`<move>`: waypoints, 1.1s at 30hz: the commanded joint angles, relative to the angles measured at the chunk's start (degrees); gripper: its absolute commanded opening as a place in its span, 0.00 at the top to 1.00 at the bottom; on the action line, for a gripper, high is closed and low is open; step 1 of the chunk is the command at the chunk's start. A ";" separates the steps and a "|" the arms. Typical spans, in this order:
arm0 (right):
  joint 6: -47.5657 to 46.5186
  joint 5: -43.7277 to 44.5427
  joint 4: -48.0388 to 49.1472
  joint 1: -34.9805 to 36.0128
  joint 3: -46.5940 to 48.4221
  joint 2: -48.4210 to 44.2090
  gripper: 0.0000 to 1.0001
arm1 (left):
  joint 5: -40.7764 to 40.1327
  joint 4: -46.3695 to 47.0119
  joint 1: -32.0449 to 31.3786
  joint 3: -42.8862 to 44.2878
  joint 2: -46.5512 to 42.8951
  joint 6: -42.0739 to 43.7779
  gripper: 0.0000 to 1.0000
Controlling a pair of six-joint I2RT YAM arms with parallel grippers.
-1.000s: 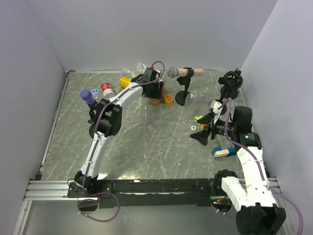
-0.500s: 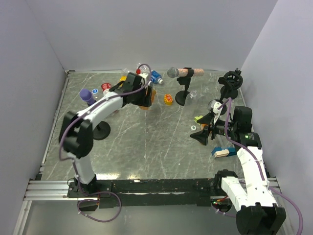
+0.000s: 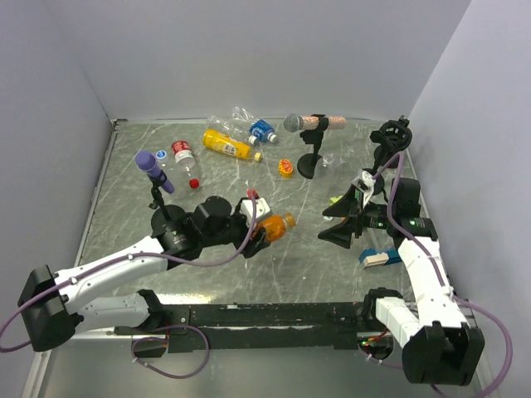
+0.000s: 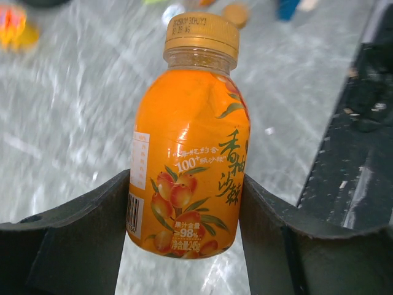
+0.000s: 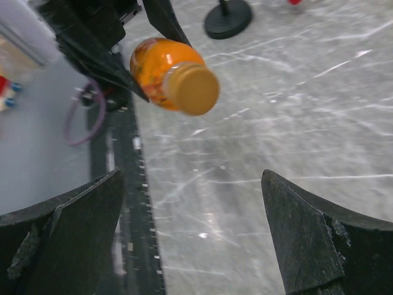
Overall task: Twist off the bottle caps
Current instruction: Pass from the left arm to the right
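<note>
Grey marbled table (image 3: 290, 269) with both arms over its near half. Left gripper (image 4: 184, 184) clamps the body of a stubby orange plastic juice bottle (image 4: 187, 141), which lies tilted with its cap end toward the right arm. Right gripper (image 5: 191, 178), jaws spread wide and holding nothing, faces that end without touching it. The round orange-brown plastic screw cap (image 5: 193, 89) sits on the bottle's neck
</note>
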 commanded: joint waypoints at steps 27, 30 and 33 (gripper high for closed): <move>12.14 -6.42 6.56 0.56 1.16 1.47 0.02 | 3.27 -5.76 -6.83 21.02 12.90 13.88 0.79; 12.67 -6.07 7.00 0.56 0.99 1.99 0.03 | 3.62 -6.19 -7.10 20.76 12.72 13.70 0.79; 13.11 -5.28 7.18 0.56 0.99 2.52 0.03 | 3.62 -6.28 -7.45 20.67 12.63 13.70 0.79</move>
